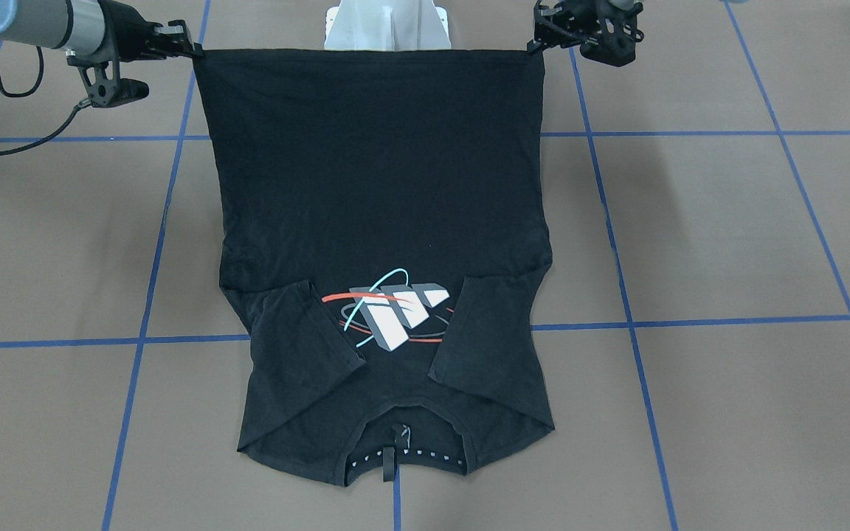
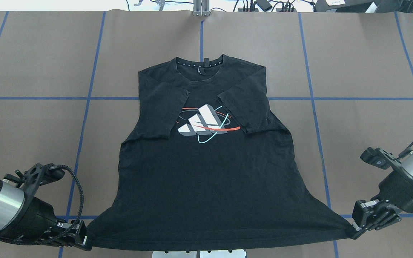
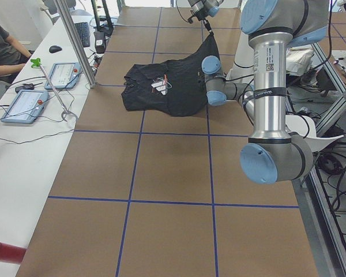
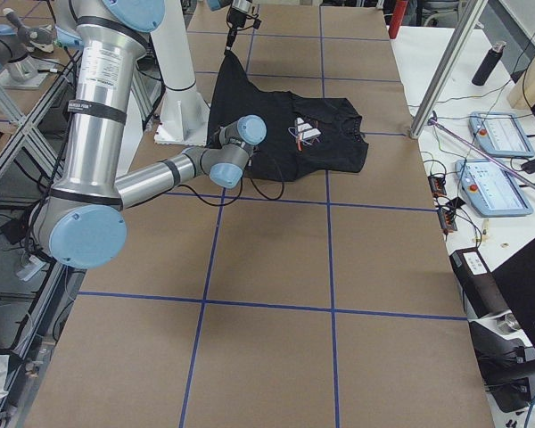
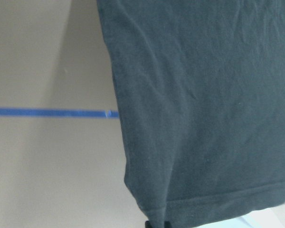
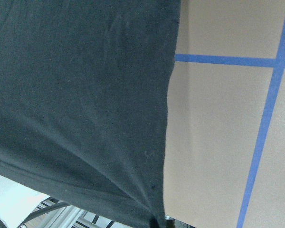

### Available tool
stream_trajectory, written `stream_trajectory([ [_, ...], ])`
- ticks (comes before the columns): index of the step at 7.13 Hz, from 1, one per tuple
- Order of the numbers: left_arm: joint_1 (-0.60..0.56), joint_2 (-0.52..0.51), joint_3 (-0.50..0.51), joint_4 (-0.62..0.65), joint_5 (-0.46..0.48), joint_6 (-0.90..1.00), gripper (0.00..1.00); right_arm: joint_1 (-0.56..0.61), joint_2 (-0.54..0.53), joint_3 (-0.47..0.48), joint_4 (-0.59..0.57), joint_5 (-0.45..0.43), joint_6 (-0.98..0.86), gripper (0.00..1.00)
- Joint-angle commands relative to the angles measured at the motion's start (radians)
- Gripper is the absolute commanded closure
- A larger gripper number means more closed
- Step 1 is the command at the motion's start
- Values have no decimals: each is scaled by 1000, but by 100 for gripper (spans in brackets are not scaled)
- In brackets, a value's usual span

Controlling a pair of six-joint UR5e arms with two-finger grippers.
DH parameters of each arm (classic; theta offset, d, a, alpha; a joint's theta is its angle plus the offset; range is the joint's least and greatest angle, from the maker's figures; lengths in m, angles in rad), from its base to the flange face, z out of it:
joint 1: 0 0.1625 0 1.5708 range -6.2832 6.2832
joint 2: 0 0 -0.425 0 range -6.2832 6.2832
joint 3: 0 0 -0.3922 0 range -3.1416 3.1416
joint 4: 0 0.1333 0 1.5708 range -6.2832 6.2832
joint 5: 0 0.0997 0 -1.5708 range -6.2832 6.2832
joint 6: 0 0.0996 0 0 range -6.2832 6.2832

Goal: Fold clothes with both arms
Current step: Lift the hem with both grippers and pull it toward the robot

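The shirt (image 2: 206, 172) is seen spread logo-side up in the middle of the table (image 2: 31, 125), with its collar (image 2: 199, 66) at the end far from the robot and its hem (image 2: 213, 245) at the near end. The collar end is laid flat on the brown surface, while the hem is held raised and pulled taut between the two grippers (the side views show it well above the table, the cloth sloping down toward the collar). The hem corner on the robot's left is clamped between the jaws of the left gripper (image 2: 84, 244). The opposite corner is clamped by the jaws of the right gripper (image 2: 354, 232), where the cloth is drawn to a point. Both sleeves (image 2: 161, 111) are folded inward over the chest, their ends lying on either side of the logo (image 2: 204, 124). Its white-grey blocks and red and cyan rings are left mostly uncovered between them. Blue tape lines (image 2: 84, 107) are seen crossing the table around the shirt. In each wrist view black cloth, a strip of table and blue tape can be made out.
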State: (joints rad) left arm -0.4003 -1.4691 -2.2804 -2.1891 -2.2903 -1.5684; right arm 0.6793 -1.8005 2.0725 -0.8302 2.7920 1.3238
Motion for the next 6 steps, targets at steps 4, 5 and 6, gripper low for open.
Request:
stream_trajectory([
  [4, -32, -52, 2, 5, -52, -2, 100, 150, 48, -109, 114, 87, 0, 100],
  [5, -88, -68, 7, 5, -54, -2, 100, 185, 117, -144, 109, 90, 0, 100],
  [6, -159, -71, 10, 5, -67, 1, 100, 213, 171, -181, 108, 90, 0, 100],
])
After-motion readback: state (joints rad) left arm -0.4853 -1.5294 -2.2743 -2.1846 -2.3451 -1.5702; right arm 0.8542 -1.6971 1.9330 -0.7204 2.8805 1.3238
